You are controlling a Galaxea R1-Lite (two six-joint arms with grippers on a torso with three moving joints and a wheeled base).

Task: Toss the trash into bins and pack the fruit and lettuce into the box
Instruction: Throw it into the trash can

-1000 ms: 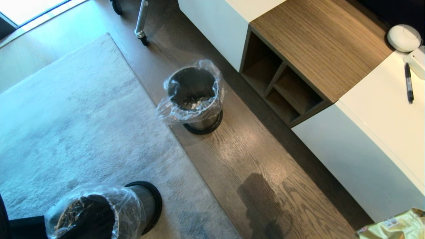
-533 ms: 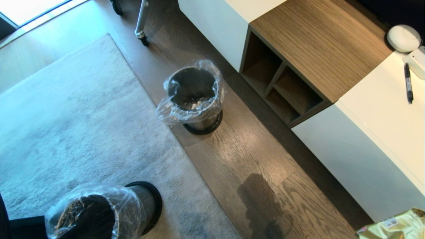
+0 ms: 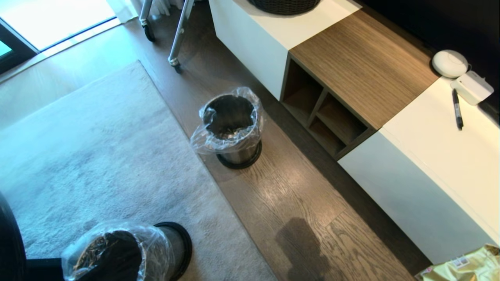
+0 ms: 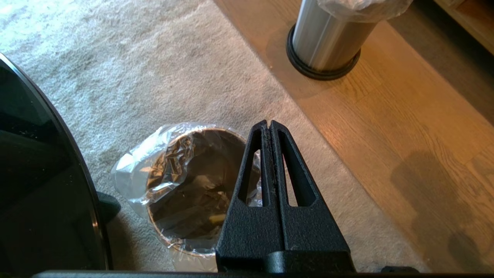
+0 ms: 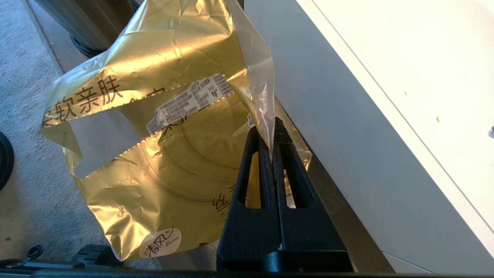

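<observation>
From the head view, two bins stand on the floor: the far bin (image 3: 231,125) on the wood boards beside the cabinet (image 3: 410,187), the near bin (image 3: 117,253) on the rug (image 3: 97,156), both lined with clear bags and mouths up, ready to take rubbish. Down in the lower right corner pokes a gold wrapper (image 3: 465,267). No box, fruit or lettuce in sight here.

Over to the left wrist view: the left gripper (image 4: 269,127) is clenched tight on nothing, fingers pressed flat together, hanging above the near bin (image 4: 185,189), whose open mouth sits right under it. Looks idle to me.

Now the right wrist view: the right gripper (image 5: 272,135) is pinched on a thin edge of the wrapper (image 5: 154,127), so the crinkled sheet dangles free beside the cabinet front (image 5: 347,135) – a carrying hold, I'd say, bound for a bin.
</observation>
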